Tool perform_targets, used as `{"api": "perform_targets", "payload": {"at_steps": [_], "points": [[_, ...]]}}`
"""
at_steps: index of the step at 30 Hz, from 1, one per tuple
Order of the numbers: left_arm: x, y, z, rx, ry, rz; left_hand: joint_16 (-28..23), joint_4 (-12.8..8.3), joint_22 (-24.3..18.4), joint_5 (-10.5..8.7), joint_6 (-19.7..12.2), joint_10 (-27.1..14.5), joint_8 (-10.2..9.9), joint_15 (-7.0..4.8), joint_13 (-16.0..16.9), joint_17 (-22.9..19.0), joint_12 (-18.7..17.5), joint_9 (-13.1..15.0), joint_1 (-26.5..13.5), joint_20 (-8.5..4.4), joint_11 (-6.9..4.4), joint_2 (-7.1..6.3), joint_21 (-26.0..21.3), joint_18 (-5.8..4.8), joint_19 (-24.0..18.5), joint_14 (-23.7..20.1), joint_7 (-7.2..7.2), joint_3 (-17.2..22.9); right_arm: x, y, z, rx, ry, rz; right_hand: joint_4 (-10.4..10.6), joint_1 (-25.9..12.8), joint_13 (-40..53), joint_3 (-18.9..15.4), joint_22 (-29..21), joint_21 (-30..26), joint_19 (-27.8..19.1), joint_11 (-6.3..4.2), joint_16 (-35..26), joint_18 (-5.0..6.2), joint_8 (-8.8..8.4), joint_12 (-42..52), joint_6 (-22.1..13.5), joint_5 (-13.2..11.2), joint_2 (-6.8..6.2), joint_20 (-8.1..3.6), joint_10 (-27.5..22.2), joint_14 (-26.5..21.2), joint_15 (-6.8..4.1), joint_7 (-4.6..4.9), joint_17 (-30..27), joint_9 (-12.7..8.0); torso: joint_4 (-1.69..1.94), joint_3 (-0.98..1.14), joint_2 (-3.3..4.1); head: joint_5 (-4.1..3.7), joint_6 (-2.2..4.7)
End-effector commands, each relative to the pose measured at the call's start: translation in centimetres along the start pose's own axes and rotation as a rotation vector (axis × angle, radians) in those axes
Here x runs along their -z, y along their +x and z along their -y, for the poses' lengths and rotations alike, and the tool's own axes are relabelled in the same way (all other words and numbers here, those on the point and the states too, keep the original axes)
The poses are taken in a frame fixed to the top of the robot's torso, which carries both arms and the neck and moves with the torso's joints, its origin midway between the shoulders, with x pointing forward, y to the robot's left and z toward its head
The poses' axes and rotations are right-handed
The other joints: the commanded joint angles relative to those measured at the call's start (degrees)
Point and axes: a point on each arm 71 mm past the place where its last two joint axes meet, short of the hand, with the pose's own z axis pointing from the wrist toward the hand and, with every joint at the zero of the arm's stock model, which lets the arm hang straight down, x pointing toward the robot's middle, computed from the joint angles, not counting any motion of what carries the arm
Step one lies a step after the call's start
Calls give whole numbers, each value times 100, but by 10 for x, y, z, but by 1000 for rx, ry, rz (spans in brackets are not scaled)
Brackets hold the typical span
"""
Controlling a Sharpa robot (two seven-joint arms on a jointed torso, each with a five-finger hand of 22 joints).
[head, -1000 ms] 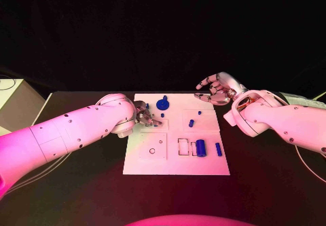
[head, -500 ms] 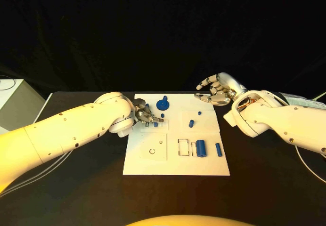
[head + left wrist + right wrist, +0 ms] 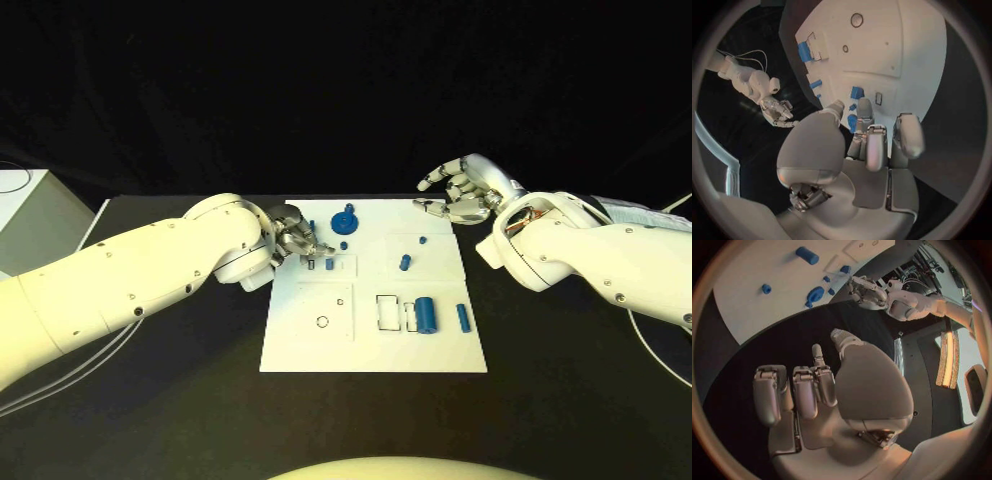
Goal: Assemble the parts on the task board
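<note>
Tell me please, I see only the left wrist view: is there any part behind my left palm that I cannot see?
Observer: Yes. In the head view a round blue part lies on the task board near its far edge, just beyond the left hand.
Operator: And the other hand, does it carry something? For me it is too small to tell.
Observer: No. The right wrist view shows the right hand with its fingers apart and nothing in it.
</note>
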Motion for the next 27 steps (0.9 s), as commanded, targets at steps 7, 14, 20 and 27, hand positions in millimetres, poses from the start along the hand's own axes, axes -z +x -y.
{"api": "perform_targets", "payload": {"at_steps": [7,14,20,27], "points": [[4,9,-4,13,38,57,7,7,11,-12,78,11,-29,56,-60,1127,57,-204,-349,43,50,-250,-9,94,15,435,39,247,1,-1,0,3,-8,0,19,-35,1046,19,1167,-10,442,-11,24,-16,-38,27,-49,-7,0,-7,80,609,-3,6,1509,1,12,7,-11,-13,7],[2,21,-10,20,33,98,58,7,132,8,187,71,196,7,-88,1191,182,-213,-809,1,-6,-295,62,70,103,471,-31,-121,2,-2,1,4,-6,1,19,-35,1046,19,1167,-10,442,-11,24,-16,-38,27,-49,-7,0,-7,80,609,-3,6,1509,1,-2,-2,-3,-7,23],[0,28,-12,6,28,119,74,7,169,33,181,76,378,-13,-95,1211,245,-140,-861,-16,-29,-226,80,62,128,481,-60,-304,2,-2,1,4,-5,1,19,-35,1046,19,1167,-10,442,-11,24,-16,-38,27,-49,-7,0,-7,80,609,-3,6,1509,1,0,-2,1,-4,28],[-1,31,-11,-8,18,125,53,7,232,68,149,134,788,-76,17,1174,438,105,-787,-70,-102,-143,113,50,171,473,-143,-161,2,-2,1,4,-5,0,19,-35,1046,19,1167,-10,442,-11,24,-16,-38,27,-49,-7,0,-7,80,609,-3,6,1509,1,0,-2,6,-4,19]]}}
